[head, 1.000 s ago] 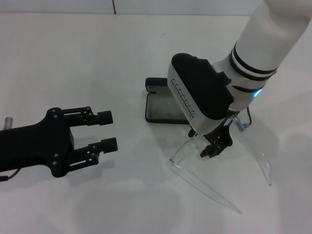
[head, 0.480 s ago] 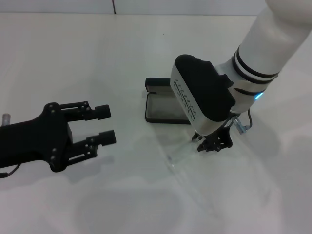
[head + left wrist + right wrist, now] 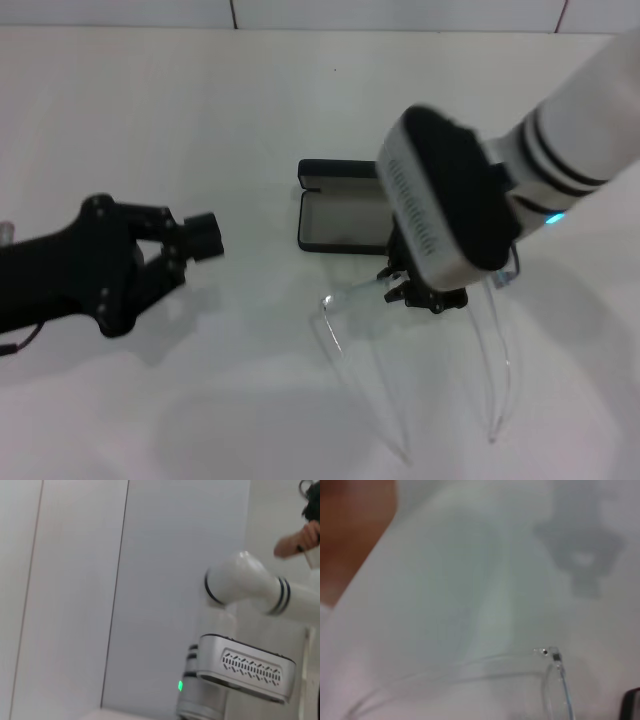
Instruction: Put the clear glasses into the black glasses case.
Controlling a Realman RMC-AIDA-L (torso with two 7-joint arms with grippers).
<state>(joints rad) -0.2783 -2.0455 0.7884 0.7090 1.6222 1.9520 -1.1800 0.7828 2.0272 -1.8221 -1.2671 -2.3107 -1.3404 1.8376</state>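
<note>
- Left gripper point(image 3: 205, 240): black, jointed, at about 9 o'clock in the head view, well above the white table point(image 3: 200, 120). Fingertips aim toward 3 o'clock. Only one black tip shows distinctly; how wide the jaws stand cannot be told. Nothing visible between them. Well apart from the case and the glasses.
- Black glasses case point(image 3: 340, 215): just above centre of the head view, lying open on the table. Greyish lining faces up; the lid stands along the 12 o'clock edge. Its 3 o'clock end is hidden behind the right wrist housing.
- Clear glasses point(image 3: 345, 300): at about 5 o'clock from centre, just beside the case on its 6 o'clock side, none of it inside the case. Front piece lies toward the case; the two long thin arms stretch toward 6 o'clock, spread apart, their tips near the lower edge of the view. The right wrist view shows one clear hinge and arm point(image 3: 555, 667) against the table.
- Right gripper point(image 3: 425, 290): black fingers below the white and black wrist housing, at about 4 o'clock from centre. Jaws closed on the front of the clear glasses, near the middle of the frame.
</note>
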